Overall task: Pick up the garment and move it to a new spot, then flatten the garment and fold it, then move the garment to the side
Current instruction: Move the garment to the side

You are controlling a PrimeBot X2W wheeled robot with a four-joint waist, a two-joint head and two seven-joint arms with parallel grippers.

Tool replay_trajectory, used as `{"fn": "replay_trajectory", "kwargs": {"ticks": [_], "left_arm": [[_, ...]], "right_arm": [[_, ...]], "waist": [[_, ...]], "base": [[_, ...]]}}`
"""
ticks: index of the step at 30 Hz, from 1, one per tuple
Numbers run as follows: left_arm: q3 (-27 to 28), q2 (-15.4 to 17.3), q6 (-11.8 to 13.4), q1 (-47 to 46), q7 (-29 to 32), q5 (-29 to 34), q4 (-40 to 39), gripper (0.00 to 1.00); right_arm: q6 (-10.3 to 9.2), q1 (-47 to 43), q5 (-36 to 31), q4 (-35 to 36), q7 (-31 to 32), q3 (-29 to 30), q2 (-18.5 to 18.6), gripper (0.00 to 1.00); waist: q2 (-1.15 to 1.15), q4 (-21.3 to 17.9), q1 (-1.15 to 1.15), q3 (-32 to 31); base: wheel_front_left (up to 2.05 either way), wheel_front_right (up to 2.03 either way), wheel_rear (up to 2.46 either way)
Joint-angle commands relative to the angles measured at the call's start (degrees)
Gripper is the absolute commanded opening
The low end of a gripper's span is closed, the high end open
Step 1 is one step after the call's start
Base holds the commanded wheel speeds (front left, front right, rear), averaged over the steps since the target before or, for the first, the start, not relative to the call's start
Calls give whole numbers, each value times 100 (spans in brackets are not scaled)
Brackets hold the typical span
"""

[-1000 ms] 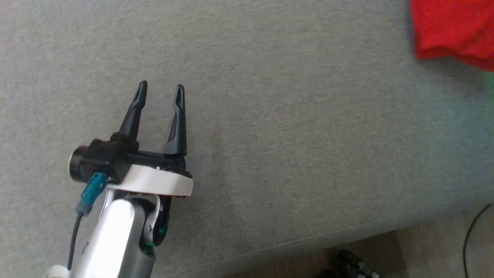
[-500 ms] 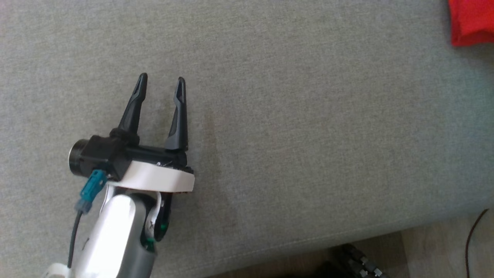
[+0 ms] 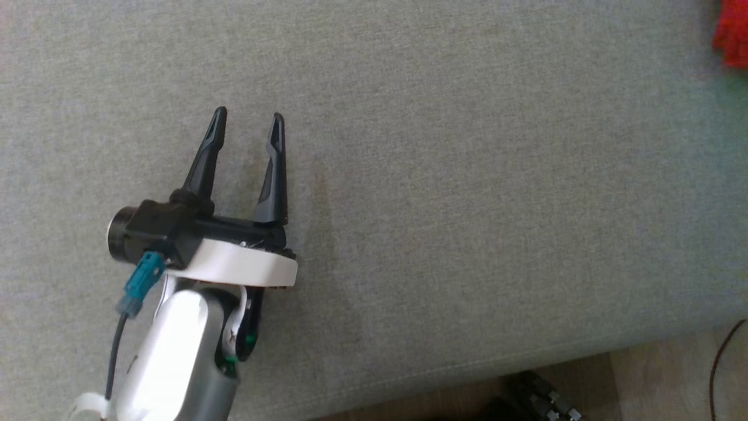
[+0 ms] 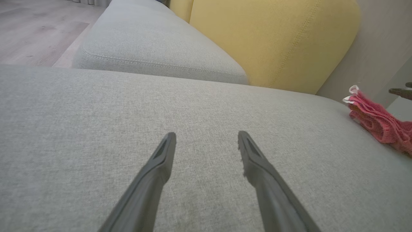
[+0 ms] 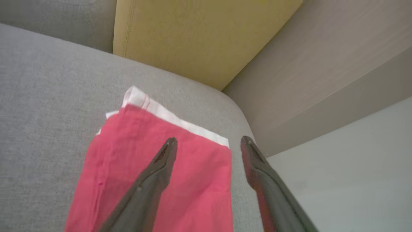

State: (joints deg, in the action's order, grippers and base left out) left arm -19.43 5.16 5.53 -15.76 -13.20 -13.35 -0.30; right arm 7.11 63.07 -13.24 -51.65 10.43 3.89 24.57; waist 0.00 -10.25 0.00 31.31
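The two dark fingers of the right gripper [image 5: 209, 139] stand spread apart, and nothing is clamped between them. In the right wrist view they hang over the far end of the garment [image 5: 199, 183], a red cloth folded into a flat oblong with a white band [image 5: 173, 117] along its far edge. One finger lies over the red fabric. The other lies over the strip of grey seat cushion [image 5: 38, 96] just past the garment's side edge. Whether either tip touches the cloth cannot be told. The garment lies near the rounded back corner of the cushion, close to a yellow back cushion [image 5: 193, 38] and a pale wall [image 5: 322, 80].

The fingers of the left gripper [image 3: 248, 115] are likewise open and hold nothing. In the head view they point up the picture over bare grey cushion left of centre, in the upper half. They are well apart from the garment [image 3: 733, 32], whose red edge shows at the upper right corner. The left wrist view looks along these fingers across the seat. There the garment [image 4: 379, 124] lies at the right edge as a low pink-red fold with a white tip.

Beyond the seat in that view are a second grey cushion [image 4: 145, 42] and the wooden floor [image 4: 32, 25]. In the head view the cushion's front seam runs along the bottom. Below it a thin dark cable [image 3: 721, 356] lies on the floor.
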Motion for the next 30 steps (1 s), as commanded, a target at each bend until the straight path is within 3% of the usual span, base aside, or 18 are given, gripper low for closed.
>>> {"fn": "replay_trajectory", "kwargs": {"ticks": [1, 10, 17, 24, 30], "left_arm": [[159, 44, 29, -90, -47, -72, -152, 100], [233, 7, 65, -69, -112, -189, 10, 100], [553, -29, 143, 108, -167, -385, 355, 100], [950, -86, 225, 519, -178, -483, 631, 100], [1091, -155, 177, 982, -179, -497, 819, 100]], "right_arm": [[37, 7, -83, 244, -202, 18, -17, 100], [37, -79, 44, 269, -1023, -124, -469, 100], [37, -516, 668, 261, -1712, -226, -1090, 100], [37, -1483, 1222, 574, -2208, -449, -1669, 100], [37, -2737, 1730, 1348, -2364, -534, -2031, 100]], "waist": [[0, 9, 0, -44], [0, 153, 0, -557], [0, 378, 0, -1365], [0, 572, 0, -2245], [0, 753, 0, -2787]], "base": [[0, 0, 0], [0, 0, 0], [0, 0, 0], [0, 0, 0], [0, 0, 0]]}}
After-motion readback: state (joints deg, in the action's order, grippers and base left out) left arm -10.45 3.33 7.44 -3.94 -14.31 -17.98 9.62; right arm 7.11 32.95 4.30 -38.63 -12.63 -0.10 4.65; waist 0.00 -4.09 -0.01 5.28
